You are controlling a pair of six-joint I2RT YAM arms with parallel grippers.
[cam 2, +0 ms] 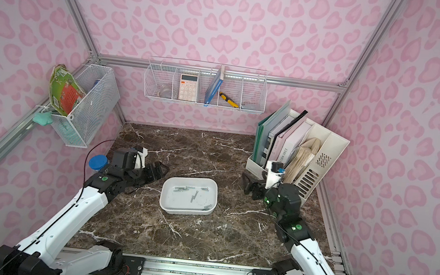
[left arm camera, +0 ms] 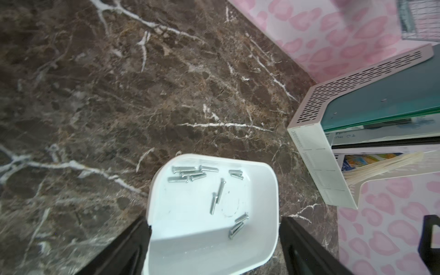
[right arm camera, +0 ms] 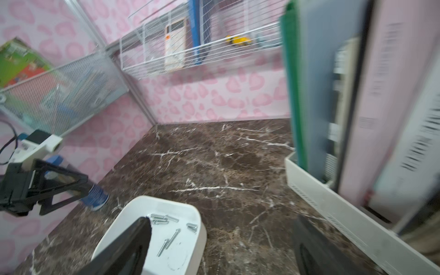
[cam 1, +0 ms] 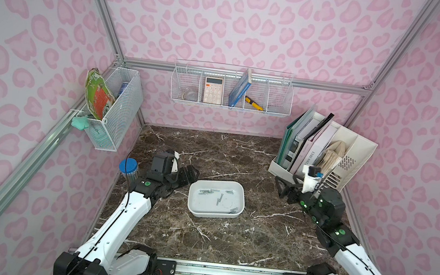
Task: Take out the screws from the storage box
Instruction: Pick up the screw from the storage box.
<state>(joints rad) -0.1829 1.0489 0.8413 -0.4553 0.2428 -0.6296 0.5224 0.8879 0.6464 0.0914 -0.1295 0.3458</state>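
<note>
The storage box (cam 1: 238, 202) is a shallow white tray on the marble table, seen in both top views (cam 2: 213, 199). Several silver screws (cam 1: 208, 192) lie loose on its floor, some bunched at the far side (left arm camera: 188, 175) and others spread out (right arm camera: 164, 219). My left gripper (cam 1: 191, 175) hovers at the box's far-left corner. In the left wrist view it (left arm camera: 215, 222) is open, with the box's near end between its fingers (left arm camera: 133, 245); I cannot tell whether they touch. My right gripper (cam 1: 280, 189) stands open to the right of the box, apart from it, holding nothing (right arm camera: 222, 222).
A blue-lidded jar (cam 1: 128, 168) stands at the left wall behind my left arm. A white file organiser (cam 1: 351, 159) full of folders fills the back right corner, close to my right gripper. Wire baskets (cam 1: 231, 88) hang on the back and left walls.
</note>
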